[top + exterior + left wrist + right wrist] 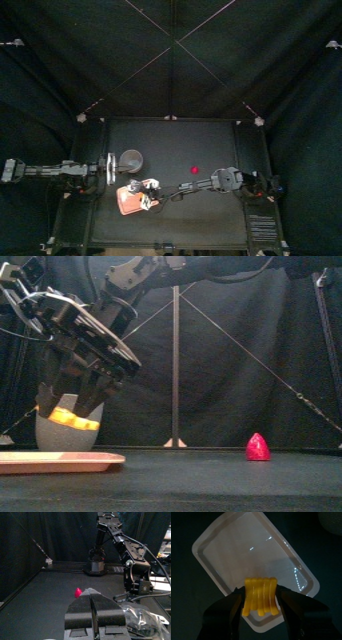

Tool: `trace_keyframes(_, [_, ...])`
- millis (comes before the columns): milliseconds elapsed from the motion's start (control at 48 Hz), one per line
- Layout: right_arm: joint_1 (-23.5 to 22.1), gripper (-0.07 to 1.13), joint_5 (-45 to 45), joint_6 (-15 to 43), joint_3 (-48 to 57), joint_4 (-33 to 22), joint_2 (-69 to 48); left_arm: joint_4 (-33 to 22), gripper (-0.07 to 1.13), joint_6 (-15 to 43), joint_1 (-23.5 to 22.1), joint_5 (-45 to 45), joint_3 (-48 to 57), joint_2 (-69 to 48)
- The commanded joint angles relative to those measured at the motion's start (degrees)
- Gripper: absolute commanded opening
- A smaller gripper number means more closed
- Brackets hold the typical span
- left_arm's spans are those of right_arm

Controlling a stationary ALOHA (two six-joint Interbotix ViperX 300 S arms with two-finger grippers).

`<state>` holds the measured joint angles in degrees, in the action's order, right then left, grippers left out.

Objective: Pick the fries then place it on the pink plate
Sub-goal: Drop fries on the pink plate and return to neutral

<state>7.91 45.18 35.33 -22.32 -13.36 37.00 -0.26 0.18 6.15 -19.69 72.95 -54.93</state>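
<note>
My right gripper (pixel 260 591), reaching across to the near left of the table (pixel 201 212), pinches the yellow fries (pixel 260 598) tight between its fingers, holding them in the air above the pink plate (pixel 231 542), while my left gripper (pixel 93 601) rests at the left edge with its fingers pressed together.

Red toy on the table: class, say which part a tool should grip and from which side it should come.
Grip the red toy around its wide lower body, coming straight down from above. It stands upright and apart from other things on the table and tapers to a point, so a grip near the tip would likely slip off.
</note>
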Motion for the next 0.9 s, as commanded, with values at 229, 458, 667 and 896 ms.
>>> trace_keyframes(229, [0.70,1.04,4.92,0.18,-6.24,-4.31,0.18,0.00,-0.02,-0.09,0.44,-0.35,-0.79,0.00])
trace_keyframes(458, [1.41,1.05,6.33,1.32,-6.42,-5.19,-0.62,0.00,-0.02,-0.18,0.44,-0.35,-0.79,0.00])
trace_keyframes(667, [4.66,1.05,6.15,5.10,-1.93,-11.25,-4.92,0.00,-0.02,-0.18,0.44,-0.35,-0.79,0.00])
trace_keyframes(896, [7.73,1.05,6.33,18.11,9.23,-25.75,-14.33,0.00,-0.02,-0.18,0.44,-0.35,-0.79,0.00])
